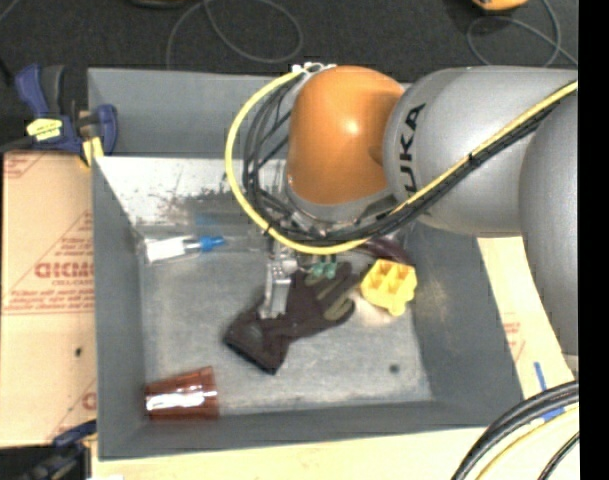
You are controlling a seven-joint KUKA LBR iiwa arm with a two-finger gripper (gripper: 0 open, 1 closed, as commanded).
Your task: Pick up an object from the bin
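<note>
My gripper (276, 300) comes down under the orange cover in the middle of the bin, its tip resting on or just above a dark brown, glove-like piece of cloth (284, 330) that lies crumpled on the floor. A small green piece (324, 268) peeks out just right of the gripper, at the cloth's upper edge. A yellow plastic block with round holes (389, 286) lies to the right of the cloth, touching it or nearly so.
A white tube with a blue cap (184, 247) lies at the back left of the bin. A reddish-brown cylinder (182, 393) sits against the front wall on the left. The arm and its cables cover the back right part.
</note>
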